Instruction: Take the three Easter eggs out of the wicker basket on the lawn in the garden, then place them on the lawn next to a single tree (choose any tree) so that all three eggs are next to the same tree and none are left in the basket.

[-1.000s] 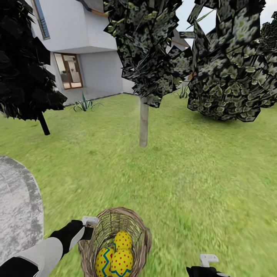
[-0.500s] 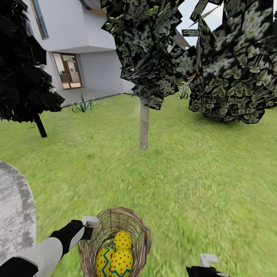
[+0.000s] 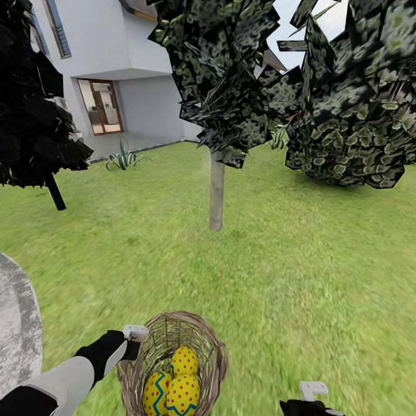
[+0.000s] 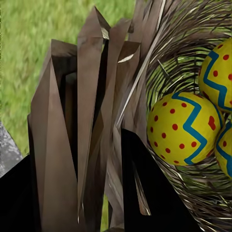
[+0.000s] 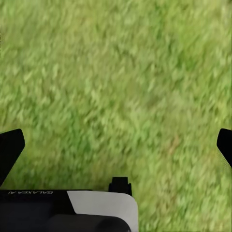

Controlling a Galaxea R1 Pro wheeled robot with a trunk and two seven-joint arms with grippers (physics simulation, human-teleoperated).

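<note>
Three Easter eggs point(image 3: 176, 384) lie in the wicker basket point(image 3: 211, 352) at 6 o'clock held above the lawn point(image 3: 312, 277), left gripper point(image 3: 132, 341) clamped on its rim, right gripper point(image 5: 116, 145) spread open, tree point(image 3: 216, 190) at 12 o'clock.

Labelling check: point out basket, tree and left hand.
basket point(image 3: 215, 352): head view, right rim of the weave.
tree point(image 3: 216, 193): head view, middle of the pale trunk.
left hand point(image 3: 134, 334): head view, fingertips at the basket's rim.
</note>
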